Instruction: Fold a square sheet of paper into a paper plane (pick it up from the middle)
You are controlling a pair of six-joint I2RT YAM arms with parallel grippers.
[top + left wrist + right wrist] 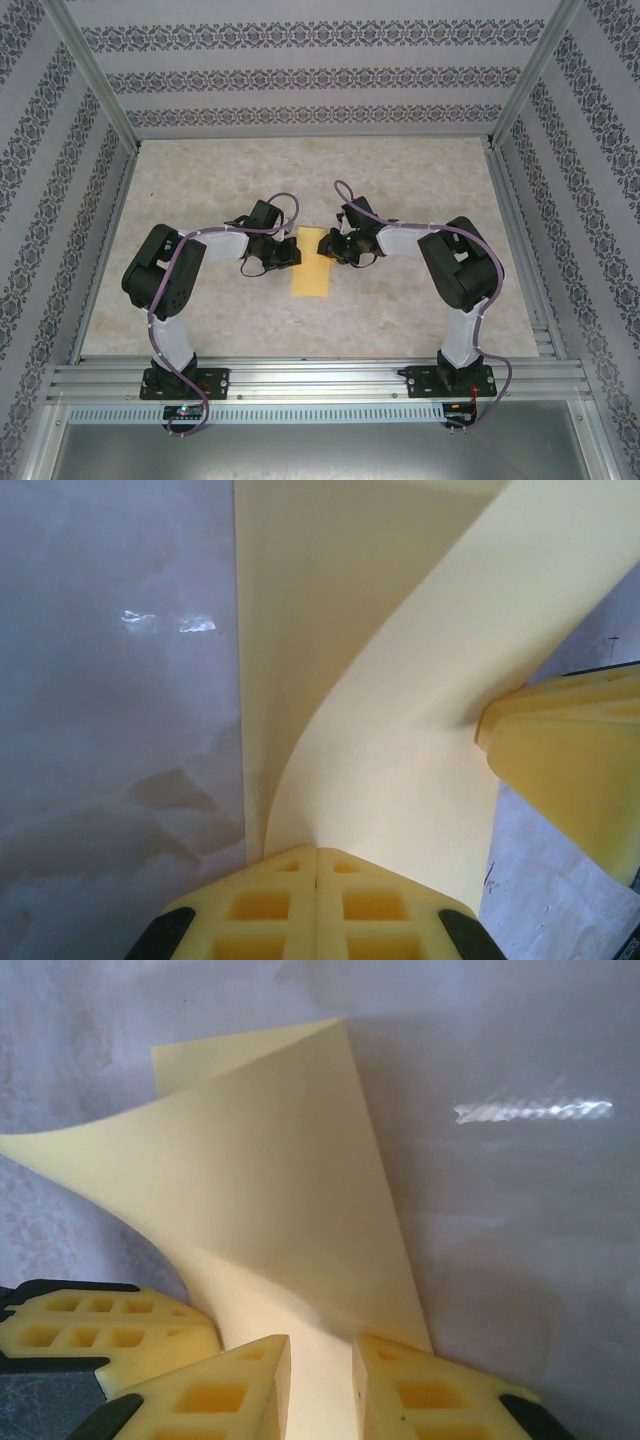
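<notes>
Item: square sheet of paper (311, 272), plain yellow, part-folded.
Left hand (317, 852): clenched on the sheet. Its fingers meet in a seam, and the paper rises out of that seam in a curved flap.
Right hand (320, 1345): fingers apart with the sheet lying in the gap between them. It looks released rather than clamped.
Location: middle of the desk (200, 200). From overhead, the left hand is at the sheet's 9 o'clock and the right hand at its 3 o'clock, both touching it.
Lie of the sheet: one part is flat on the desk. The other part is raised and curls over it, and the fold is not pressed down.
Long axis: from overhead the outline is a strip longer than it is wide, running 12 to 6 o'clock.
Pointing: no nose is formed, so it has no heading yet.
Step in hand (judged): the first fold, half over half along the centre line.
Next move calls for (judged): bring the raised edge squarely onto the opposite edge with the corners matched, then flatten the crease. The lower layer needs steadying so it does not slide.
</notes>
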